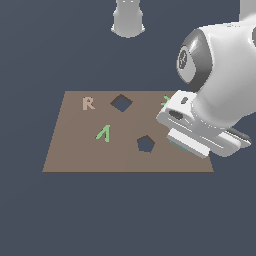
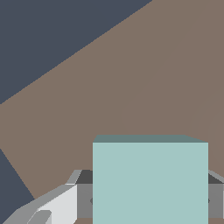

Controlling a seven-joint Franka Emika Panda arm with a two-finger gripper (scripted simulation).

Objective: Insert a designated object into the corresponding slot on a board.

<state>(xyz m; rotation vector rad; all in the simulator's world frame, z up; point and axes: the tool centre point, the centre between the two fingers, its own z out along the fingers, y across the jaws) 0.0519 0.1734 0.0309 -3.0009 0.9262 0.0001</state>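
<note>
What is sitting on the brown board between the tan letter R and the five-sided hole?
In the exterior view, the green A mark lies roughly between the tan R and the pentagon hole, slightly to that view's left of the direct line; otherwise only bare board.

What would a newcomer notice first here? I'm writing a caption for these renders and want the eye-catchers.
The bulky white arm dominates the exterior view's right, hanging over the right end of the brown board. In the wrist view, a pale teal square block fills the foreground, sitting between the fingers of the tool. On the board, two dark holes stand out: a diamond-turned square hole and a pentagon-shaped hole.
</note>
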